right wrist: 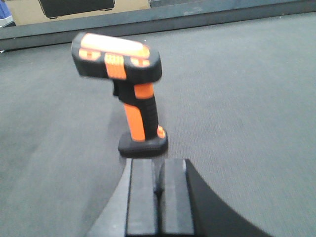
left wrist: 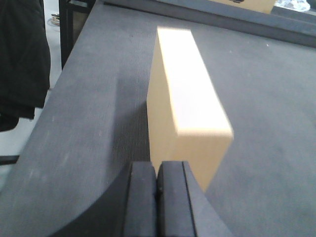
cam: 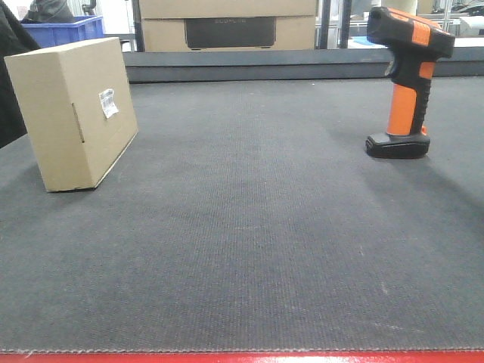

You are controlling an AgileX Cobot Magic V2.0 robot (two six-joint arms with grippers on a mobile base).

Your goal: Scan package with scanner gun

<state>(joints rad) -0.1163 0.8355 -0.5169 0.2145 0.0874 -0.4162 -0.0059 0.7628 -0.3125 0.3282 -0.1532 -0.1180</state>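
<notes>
Both closed: left claw [left wrist: 157, 197] in front of package [left wrist: 190, 98]; right claw [right wrist: 159, 197] in front of scanner gun [right wrist: 133, 98].

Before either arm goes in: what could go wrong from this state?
1. The scanner gun stands upright on a small flat base with a heavy-looking head; a nudge from the shut right claw could tip it.
2. The package stands on a narrow edge, leaning slightly; the shut left claw could push it over.
3. The white barcode label faces sideways, so the scanner may need re-aiming.
</notes>
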